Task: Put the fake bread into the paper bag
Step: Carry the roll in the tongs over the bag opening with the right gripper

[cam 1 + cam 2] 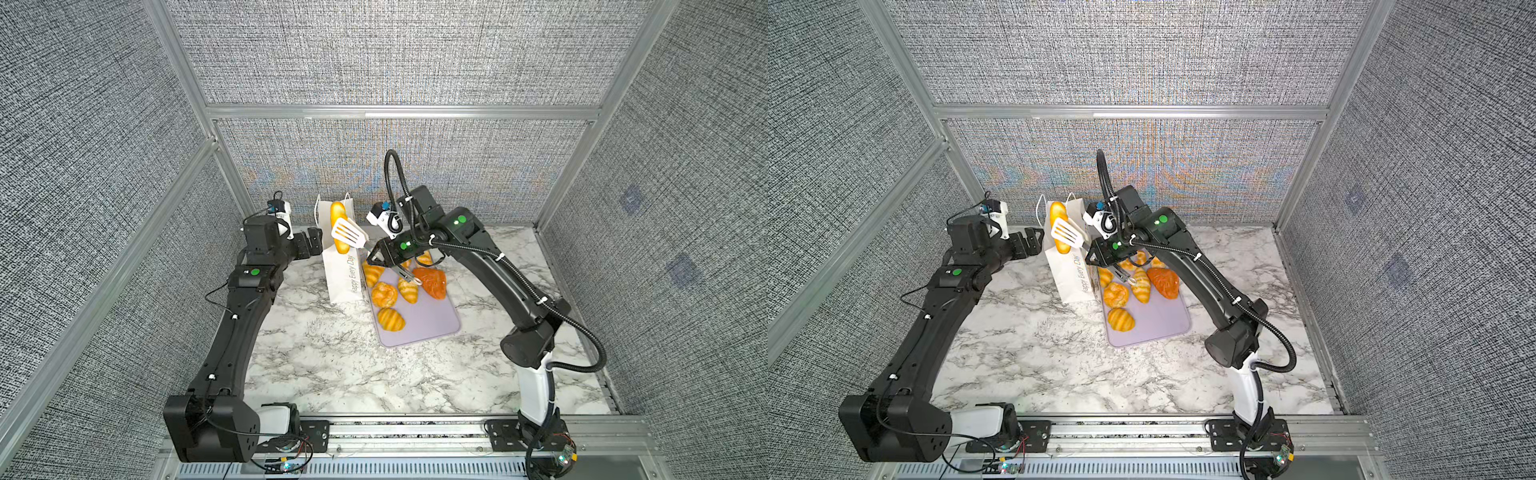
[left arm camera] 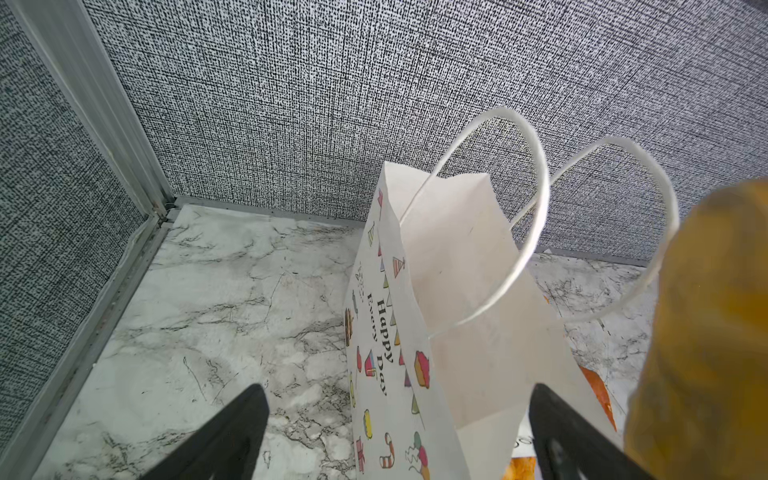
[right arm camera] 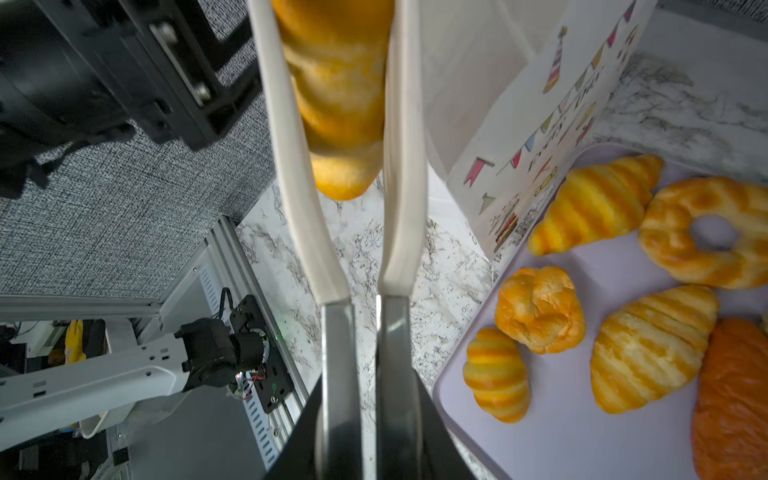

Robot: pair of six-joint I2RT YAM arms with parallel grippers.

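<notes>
The white paper bag [image 1: 343, 276] [image 1: 1073, 274] [image 2: 453, 266] stands upright with its mouth open, left of the tray. My right gripper [image 1: 376, 254] [image 3: 365, 415] is shut on the metal handles of white tongs [image 1: 349, 233] [image 3: 401, 174]. The tongs pinch a long golden piece of fake bread [image 1: 338, 224] [image 1: 1058, 226] [image 3: 338, 91] at the bag's mouth. It shows as an orange blur [image 2: 706, 332] in the left wrist view. My left gripper [image 1: 313, 242] [image 2: 399, 440] is open beside the bag's left top edge, and the fingers [image 2: 232, 436] are both outside the bag.
Right of the bag, a flat lavender tray [image 1: 432, 328] [image 3: 582, 436] carries several more pastries: striped croissants [image 3: 652, 349], a ring [image 3: 673, 241], a swirl bun [image 3: 540, 309] and an orange-brown piece [image 1: 432, 282]. The back wall rises close behind the bag.
</notes>
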